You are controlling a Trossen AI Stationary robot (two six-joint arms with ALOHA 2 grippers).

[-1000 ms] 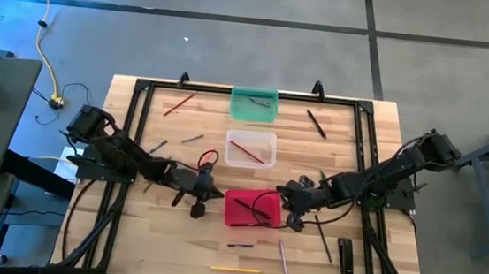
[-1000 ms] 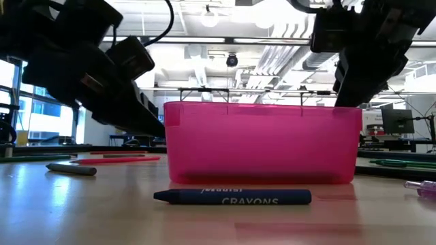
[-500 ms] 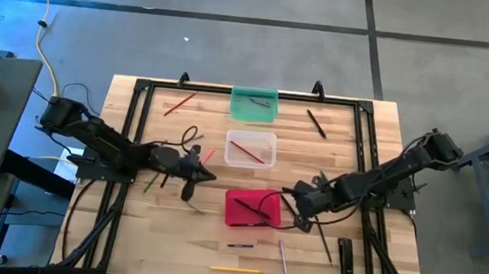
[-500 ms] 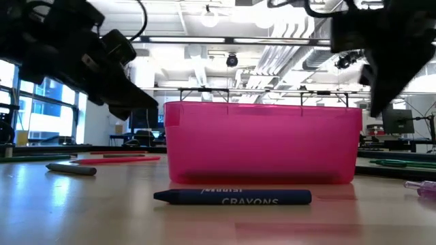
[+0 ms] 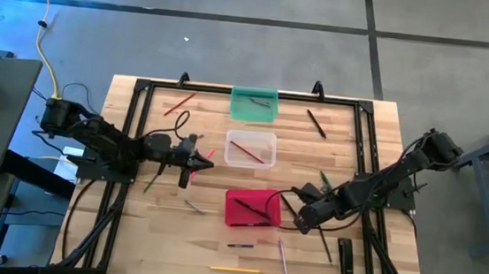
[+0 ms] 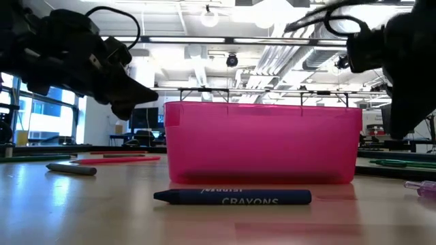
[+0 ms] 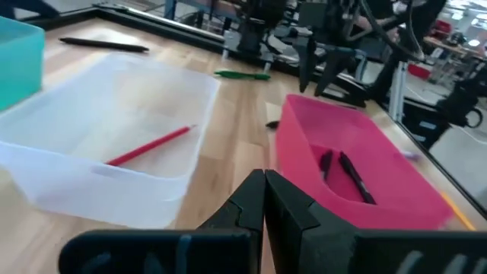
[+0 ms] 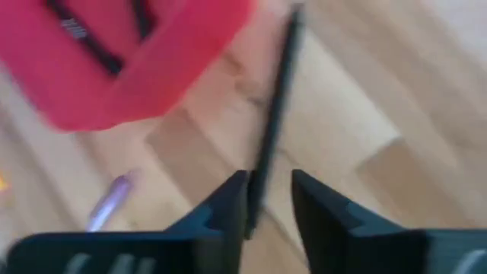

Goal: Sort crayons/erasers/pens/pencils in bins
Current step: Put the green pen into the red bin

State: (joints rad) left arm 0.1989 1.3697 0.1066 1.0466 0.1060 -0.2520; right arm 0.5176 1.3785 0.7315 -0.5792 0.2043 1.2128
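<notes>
Red plastic makes the red bin (image 5: 252,208), which sits in the middle of the wooden bench (image 5: 377,140), on the near side. Two black pens (image 7: 346,173) lie inside it. A blue crayon (image 6: 232,197) lies just in front of it. Behind the red bin is the clear bin (image 5: 251,148) with one red pencil (image 7: 148,147) in it. The teal bin (image 5: 254,103) is at the far edge. More pencils and pens lie about on the bench.

On the right of the red bin is the right tool (image 5: 301,219). Its fingers (image 8: 227,204) are apart, and a dark pen (image 8: 274,106) lies on the wood between them. I cannot tell if they touch it.

To the left of the clear bin is the left tool (image 5: 196,158). Its fingers (image 7: 262,199) are pressed together and hold nothing.
</notes>
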